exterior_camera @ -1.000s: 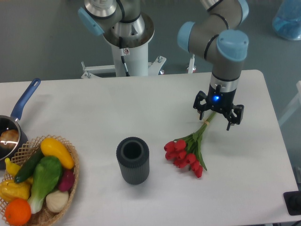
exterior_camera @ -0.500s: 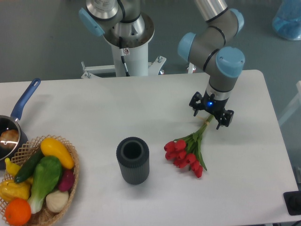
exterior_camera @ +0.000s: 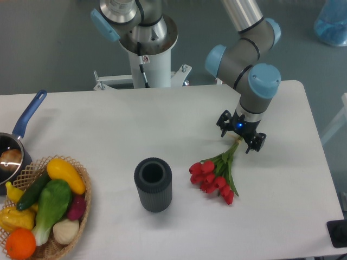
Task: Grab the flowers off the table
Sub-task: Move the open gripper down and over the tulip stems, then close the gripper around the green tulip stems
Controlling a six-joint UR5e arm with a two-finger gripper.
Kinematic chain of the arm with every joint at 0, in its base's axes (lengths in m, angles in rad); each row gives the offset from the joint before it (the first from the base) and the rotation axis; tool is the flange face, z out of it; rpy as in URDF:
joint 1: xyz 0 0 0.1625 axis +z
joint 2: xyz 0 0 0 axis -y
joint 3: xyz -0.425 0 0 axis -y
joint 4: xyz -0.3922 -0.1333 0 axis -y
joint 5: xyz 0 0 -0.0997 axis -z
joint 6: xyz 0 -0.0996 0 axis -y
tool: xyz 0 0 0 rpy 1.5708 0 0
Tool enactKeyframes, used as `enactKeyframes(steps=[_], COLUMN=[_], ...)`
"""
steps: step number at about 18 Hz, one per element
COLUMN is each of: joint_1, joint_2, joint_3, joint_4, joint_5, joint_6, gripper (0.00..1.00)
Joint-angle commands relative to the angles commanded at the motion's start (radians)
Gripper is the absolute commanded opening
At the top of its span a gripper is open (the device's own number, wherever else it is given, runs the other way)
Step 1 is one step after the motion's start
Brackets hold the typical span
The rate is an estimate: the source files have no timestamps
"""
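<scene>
The flowers (exterior_camera: pixel 214 176) lie flat on the table (exterior_camera: pixel 108 124), buds just below and left of the claw (exterior_camera: pixel 241 136), which hangs spread open over the stem ends holding nothing — closing and lifting are left.

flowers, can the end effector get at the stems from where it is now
Probably yes. The end effector hangs open right over the stem end of the flowers, nothing lies between them, and the vase stands well off to the side.

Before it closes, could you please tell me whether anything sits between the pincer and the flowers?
Nothing visible does. The pincer hangs directly over the stem end of the flowers; the vase stands well off to the side.
</scene>
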Motion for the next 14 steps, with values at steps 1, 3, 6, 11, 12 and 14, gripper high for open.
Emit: enactKeyframes(steps=[1,3,6,11,12,14], joint_1=[0.0,-0.002,-0.003,-0.005,-0.005,-0.005], joint_2=[-0.002,-0.005,-0.008,-0.012,-0.012,-0.012], joint_3=[0.0,0.0,-0.002,-0.002,-0.002,-0.002], joint_4=[0.0,0.0,0.0,0.0,0.002,0.002], joint_5=[0.0,0.0,0.0,0.002,0.002,0.002], joint_6=[0.0,0.0,0.002,0.0,0.0,0.002], gripper=[1.0,1.0,1.0,0.81,0.78,0.71])
